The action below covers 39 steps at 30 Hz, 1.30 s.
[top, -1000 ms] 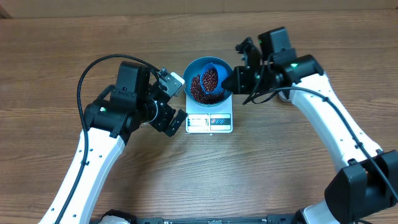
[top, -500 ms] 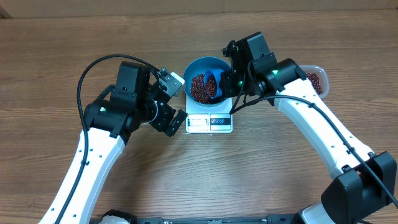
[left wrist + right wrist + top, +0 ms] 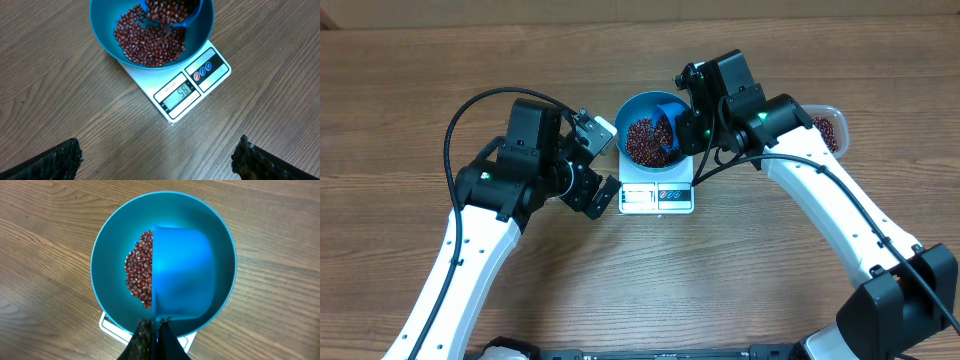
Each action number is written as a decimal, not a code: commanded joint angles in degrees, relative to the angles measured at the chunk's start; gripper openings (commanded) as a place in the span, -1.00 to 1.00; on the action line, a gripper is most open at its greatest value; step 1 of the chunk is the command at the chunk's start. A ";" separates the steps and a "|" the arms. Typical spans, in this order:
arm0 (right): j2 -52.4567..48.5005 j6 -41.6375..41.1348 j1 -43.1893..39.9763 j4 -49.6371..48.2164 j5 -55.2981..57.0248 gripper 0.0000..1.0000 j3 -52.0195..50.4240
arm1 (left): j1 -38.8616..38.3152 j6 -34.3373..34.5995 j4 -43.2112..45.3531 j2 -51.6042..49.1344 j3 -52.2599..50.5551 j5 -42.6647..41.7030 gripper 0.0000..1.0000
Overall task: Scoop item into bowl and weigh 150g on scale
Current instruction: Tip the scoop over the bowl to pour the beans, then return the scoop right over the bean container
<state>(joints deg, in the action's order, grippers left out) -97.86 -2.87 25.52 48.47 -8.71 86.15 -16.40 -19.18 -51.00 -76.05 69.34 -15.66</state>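
Right tool is closed on the handle of a blue scoop. The scoop is tipped on its side over the bowl. Beans sit at the scoop's lip, right above the heap in the bowl bottom. The bowl sits on the scale and overhangs the platform; the whole panel shows. Display looks like 56, digits small. Left tool is wide open and gripping nothing, hanging over the bench just beside the scale's panel side. In the overhead view a clear tub with more beans is right of the scale, partly hidden.
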 commanded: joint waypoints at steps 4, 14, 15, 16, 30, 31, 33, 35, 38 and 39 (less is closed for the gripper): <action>1.86 5.79 -0.07 -1.57 4.04 -0.93 2.12 | -0.13 1.01 0.09 -0.42 -0.22 -0.83 1.00; 1.86 12.41 3.17 -3.58 11.13 -0.93 2.12 | -0.13 1.01 0.09 -0.42 -0.22 -0.85 0.99; 1.86 12.46 4.07 -3.69 13.49 -0.93 2.12 | -0.13 1.01 0.09 -0.42 -0.22 -0.85 1.00; 1.86 13.64 4.79 -3.65 14.91 -0.93 2.12 | -0.13 1.01 0.09 -0.42 -0.22 -0.83 1.00; 1.86 16.92 10.95 -6.64 28.63 -0.92 2.12 | -0.13 1.01 0.09 -0.42 -0.22 -0.83 1.00; 1.86 16.90 10.95 -6.62 28.63 -0.93 2.12 | -0.13 1.01 0.09 -0.42 -0.22 -0.85 1.00; 1.86 16.50 10.97 -6.69 28.59 -0.93 2.12 | -0.13 1.01 0.09 -0.42 -0.22 -0.83 1.00; 1.88 15.32 10.95 -6.69 28.00 -0.93 2.12 | -0.13 1.01 0.09 -0.42 -0.22 -0.85 1.00; 3.02 11.87 9.90 -6.71 23.58 -0.93 2.12 | -0.13 1.01 0.09 -0.42 -0.22 -0.83 0.99; 3.78 11.13 9.18 -6.82 21.33 -0.93 2.12 | -0.13 1.01 0.09 -0.42 -0.22 -0.83 1.00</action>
<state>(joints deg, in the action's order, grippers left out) -97.78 11.81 36.21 42.17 17.28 86.15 -16.40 -19.18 -51.00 -76.05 69.34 -15.66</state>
